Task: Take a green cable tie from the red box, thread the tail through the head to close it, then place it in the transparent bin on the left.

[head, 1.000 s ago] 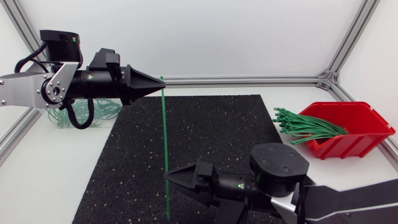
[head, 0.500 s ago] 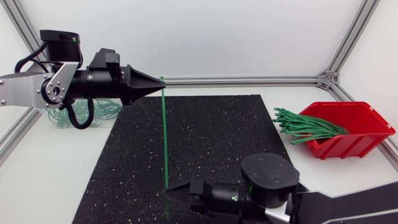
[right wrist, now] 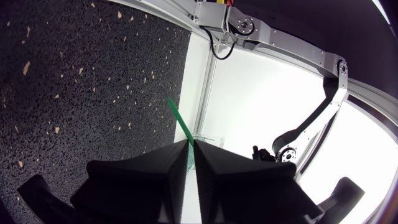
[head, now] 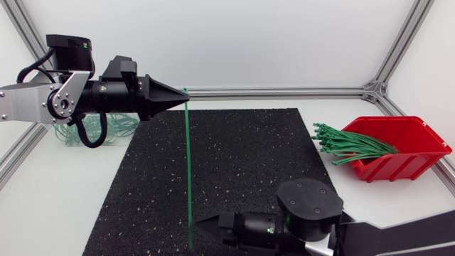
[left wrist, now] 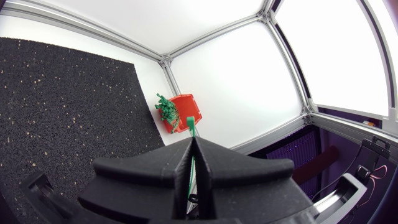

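Note:
A green cable tie (head: 188,163) stands upright over the black mat (head: 249,156). My left gripper (head: 186,94) is shut on its upper end; in the left wrist view the tie (left wrist: 191,127) pokes out between the closed fingertips of that gripper (left wrist: 193,140). My right gripper (head: 195,226) is low at the front of the mat, shut on the tie's lower tail. In the right wrist view the tail (right wrist: 179,122) sticks out ahead of the right gripper (right wrist: 190,144). The red box (head: 409,153) at the right holds a bundle of green ties (head: 352,144).
The transparent bin (head: 71,134), with closed green ties inside, stands at the left behind my left arm. Aluminium frame rails (head: 284,92) border the white table at the back and sides. The red box (left wrist: 185,112) shows far ahead in the left wrist view.
My right gripper has slid down the tie toward the table's front edge and its fingers have closed on the tail. The left arm has kept still.

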Motion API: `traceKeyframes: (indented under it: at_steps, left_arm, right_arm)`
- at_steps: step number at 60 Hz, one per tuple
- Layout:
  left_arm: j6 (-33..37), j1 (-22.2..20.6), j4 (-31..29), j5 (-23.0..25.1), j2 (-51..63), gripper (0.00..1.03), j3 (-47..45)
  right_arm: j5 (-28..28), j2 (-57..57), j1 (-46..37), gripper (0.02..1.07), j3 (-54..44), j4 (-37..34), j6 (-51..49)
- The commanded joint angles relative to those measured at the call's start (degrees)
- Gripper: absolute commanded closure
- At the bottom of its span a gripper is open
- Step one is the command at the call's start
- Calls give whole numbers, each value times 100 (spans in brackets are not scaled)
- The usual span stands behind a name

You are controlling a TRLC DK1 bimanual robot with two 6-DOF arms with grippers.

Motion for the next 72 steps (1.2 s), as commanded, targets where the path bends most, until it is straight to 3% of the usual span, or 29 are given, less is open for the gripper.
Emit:
traceKeyframes:
  at_steps: [1, 9, 17, 26, 46, 62, 72]
  left_arm:
    - [-99, 12, -36, 112, 10, 99, 39]
    - [-99, 12, -36, 112, -16, 99, 30]
    - [-90, -5, -36, 112, -34, 99, -5]
    - [-81, -49, -36, 112, -51, 99, -32]
    - [-81, -67, -36, 112, -60, 99, -67]
    - [-72, -41, -36, 112, -78, 99, -67]
    - [-63, -58, -36, 112, -95, 99, -67]
  right_arm:
    - [24, 43, 40, 96, -40, 105, -228]
    - [41, 25, 31, 78, -32, 97, -219]
    - [68, 52, 31, 70, 30, 97, -210]
    - [59, 34, 40, 71, 83, 97, -228]
    - [59, 25, 57, 77, 197, 105, -237]
    - [164, 25, 75, 98, 109, 88, -254]
    - [226, 61, 75, 101, 65, 88, -202]
